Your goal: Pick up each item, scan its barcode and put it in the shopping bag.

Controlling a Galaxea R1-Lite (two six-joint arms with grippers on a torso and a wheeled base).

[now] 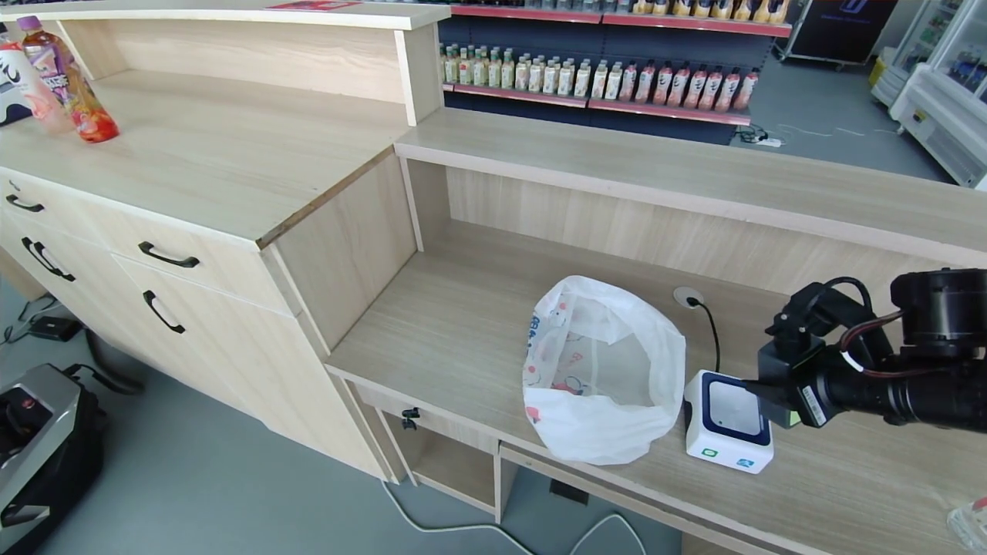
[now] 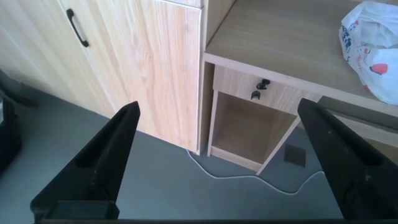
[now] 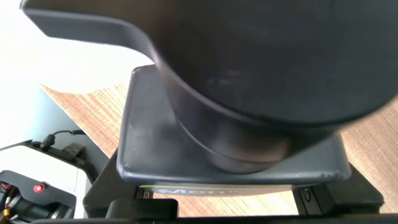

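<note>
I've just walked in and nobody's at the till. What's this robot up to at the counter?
It is working a checkout. Its right gripper is at the scanner on the desk, with a dark item apparently over the window for a scan. The white shopping bag stands open beside the scanner. The left gripper hangs open above the floor, holding nothing. Two bottles stand on the higher counter.

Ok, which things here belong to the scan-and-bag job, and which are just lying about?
Job: shopping bag, scanner, right gripper at the scanner, bottles on the upper counter (likely next).
Lying about: shelved drinks behind, black cable, cabinet handles.
</note>
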